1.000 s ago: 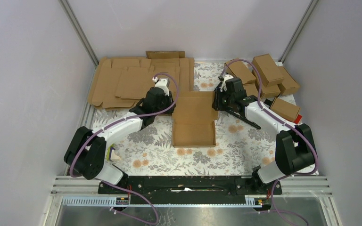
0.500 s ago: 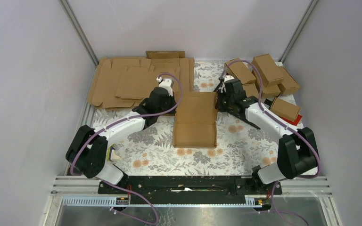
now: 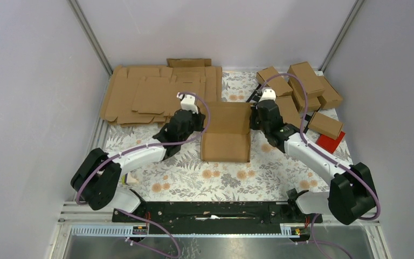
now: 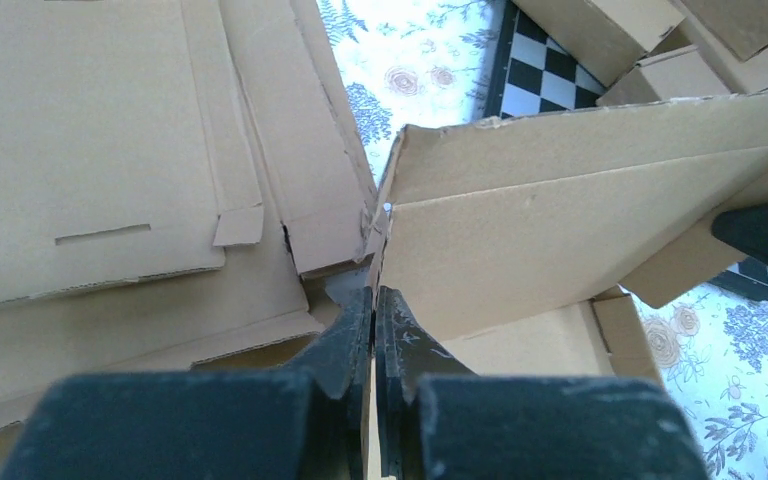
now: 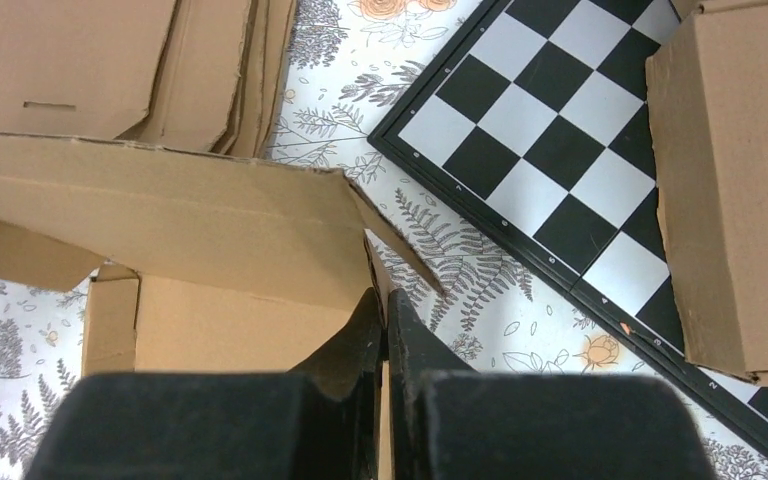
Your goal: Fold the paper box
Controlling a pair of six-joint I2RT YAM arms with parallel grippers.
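Top view puts the box [image 3: 225, 135] centre, rear panel raised; the left gripper [image 4: 374, 305] and right gripper [image 5: 386, 305] each pinch a side edge. Light, stiff cardboard, likely hinging at creases; hold near folds.

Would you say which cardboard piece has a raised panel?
The middle paper box, rear panel held up in both jaws; the stack lies flat, the cartons are closed.

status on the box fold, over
Left gripper, right gripper shut on sides of plain brown cardboard paper box. Back panel raised. Flat brown cardboard pile close behind-left.
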